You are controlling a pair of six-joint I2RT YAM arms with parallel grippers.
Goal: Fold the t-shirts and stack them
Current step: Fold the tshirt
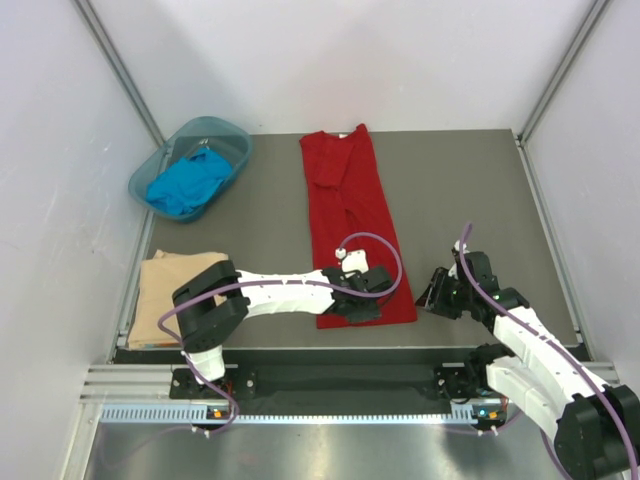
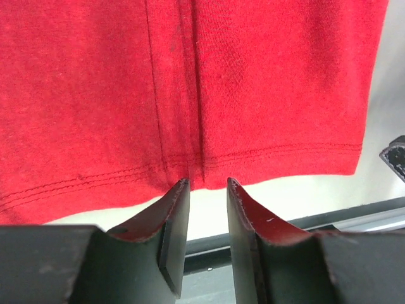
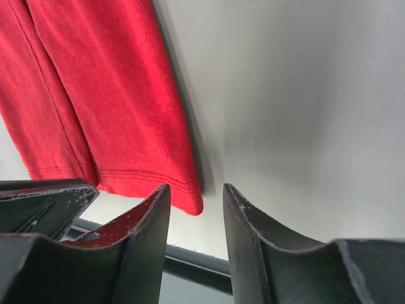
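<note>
- Left pincer [image 2: 207, 183] stood spread and empty, its tips at the red t-shirt [image 2: 253, 82]'s near hem.
- Right pincer [image 3: 196, 187] was spread and empty, with the shirt's corner just ahead.
- Tan t-shirt [image 1: 175, 295] lay folded, well left of the left pincer.
- Blue t-shirt [image 1: 188, 185] sat in the teal basin [image 1: 240, 150], far ahead-left.

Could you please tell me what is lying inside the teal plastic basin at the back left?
A crumpled bright blue t-shirt lies inside the teal basin, filling its near end. Whatever may lie beneath the shirt is covered and cannot be seen.
</note>
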